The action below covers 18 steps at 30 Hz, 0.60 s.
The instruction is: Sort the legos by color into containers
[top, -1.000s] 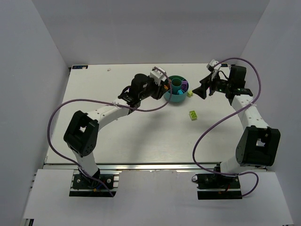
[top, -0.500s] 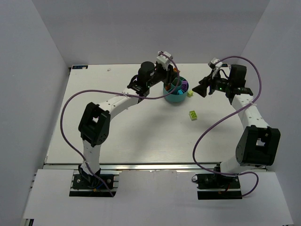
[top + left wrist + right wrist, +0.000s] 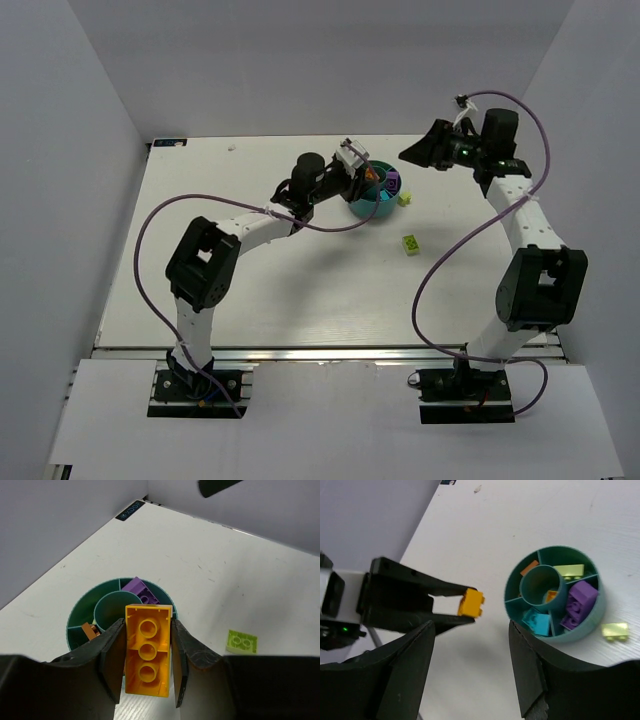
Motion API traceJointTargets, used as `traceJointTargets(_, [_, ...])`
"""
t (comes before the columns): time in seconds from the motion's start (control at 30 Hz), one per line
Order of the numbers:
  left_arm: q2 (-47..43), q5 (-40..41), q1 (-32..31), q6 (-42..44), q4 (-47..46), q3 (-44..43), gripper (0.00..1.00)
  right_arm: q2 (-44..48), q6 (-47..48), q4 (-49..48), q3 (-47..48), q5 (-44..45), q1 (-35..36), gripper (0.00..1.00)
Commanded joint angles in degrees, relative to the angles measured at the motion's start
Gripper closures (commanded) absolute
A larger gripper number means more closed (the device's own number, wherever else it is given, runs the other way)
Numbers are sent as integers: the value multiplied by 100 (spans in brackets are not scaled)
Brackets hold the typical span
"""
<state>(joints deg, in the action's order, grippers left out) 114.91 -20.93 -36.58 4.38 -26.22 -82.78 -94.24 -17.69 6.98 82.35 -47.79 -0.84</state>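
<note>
Left wrist view: keep left tool [image 3: 147, 626] clamped on yellow brick [image 3: 147, 657], raised near teal bowl. Hold it out for right tool; close right tool on it, then release left.

White table [image 3: 300, 290], faint scuffs. Black label [image 3: 168, 142] at far left corner; small pale speck [image 3: 231, 148] near it, to the right. Grey walls [image 3: 320, 60] left, far, right.

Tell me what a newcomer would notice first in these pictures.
A yellow brick clamped in the left gripper, in the air close to the teal bowl. The bowl, far middle of the table, holds a purple brick among other colors. One lime brick lies just right of it, a second lime brick nearer the arms.
</note>
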Motion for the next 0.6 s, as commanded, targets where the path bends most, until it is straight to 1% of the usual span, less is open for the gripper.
traceJointTargets(0.0, [-645,-324,19,265,-410,192,94,-165,-1051,215,387,322,496,34])
traceJointTargets(0.13, [-882,-359,2,239,-516,456,94,-305,-1184,295,510,534,796,33])
traceJointTargets(0.27, [-988,-403,-7,230,-551,535,94,-411,-1272,357,414,656,1033,33])
traceJointTargets(0.47, [-1094,-474,-42,195,-604,597,94,-569,-1272,365,440,780,1174,35])
traceJointTargets(0.57, [-1120,-491,-51,195,-595,614,94,-640,-1280,348,510,684,1218,45])
